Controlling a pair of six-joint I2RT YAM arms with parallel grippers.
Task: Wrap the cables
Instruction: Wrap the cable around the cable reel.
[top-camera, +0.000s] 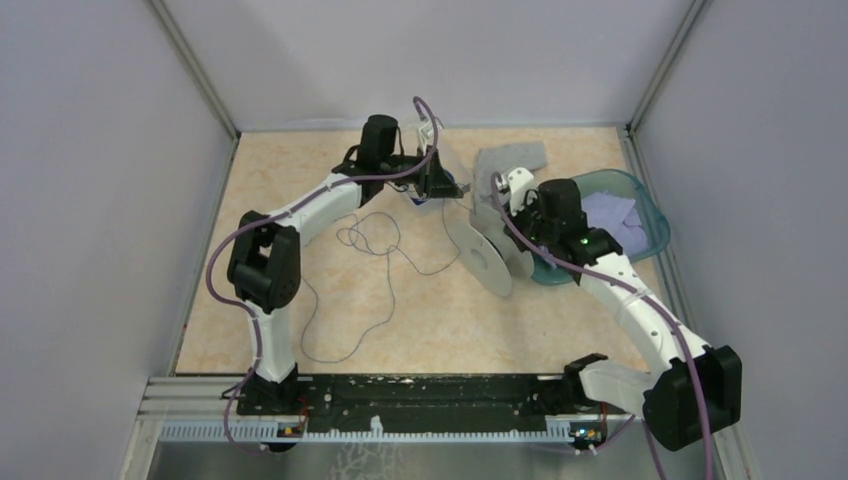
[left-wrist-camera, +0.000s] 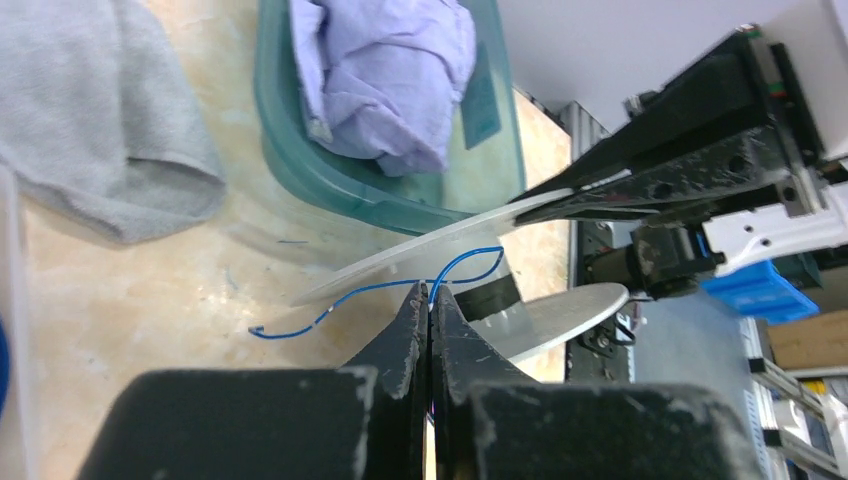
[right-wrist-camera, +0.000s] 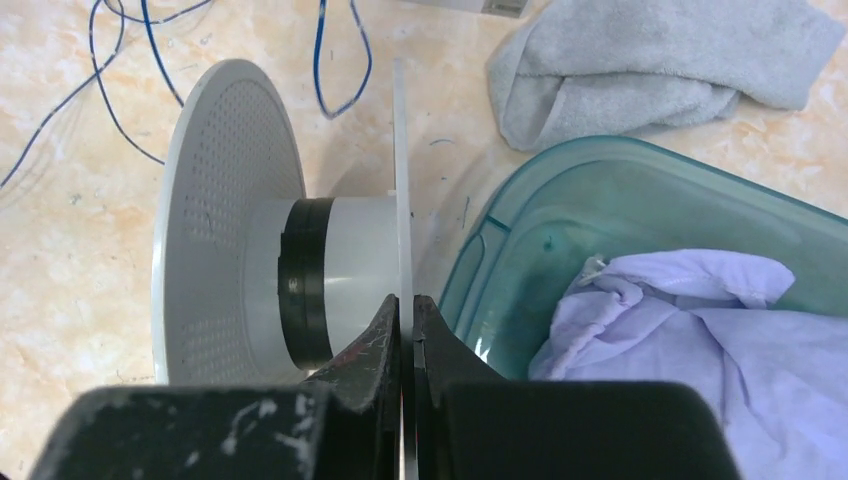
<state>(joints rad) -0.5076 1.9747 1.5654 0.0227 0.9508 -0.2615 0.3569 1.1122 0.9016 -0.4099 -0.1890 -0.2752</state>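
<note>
The cable (top-camera: 370, 235) is a very thin wire, dark grey from above and blue in the wrist views. It lies in loose loops on the table's left half, and loops of the cable (right-wrist-camera: 319, 60) show beyond the spool. My left gripper (top-camera: 445, 188) (left-wrist-camera: 432, 290) is shut on the cable (left-wrist-camera: 352, 295) near its free end, beside the spool. The pale grey spool (top-camera: 490, 255) stands on edge at mid-table. My right gripper (top-camera: 518, 248) (right-wrist-camera: 405, 300) is shut on the thin right flange of the spool (right-wrist-camera: 230, 200), whose hub carries a dark band.
A teal tub (top-camera: 655, 225) holding a lilac cloth (top-camera: 610, 215) sits just right of the spool, close to my right arm. A grey towel (top-camera: 510, 160) lies behind the spool. A small blue object (top-camera: 418, 200) is under my left gripper. Walls enclose the table.
</note>
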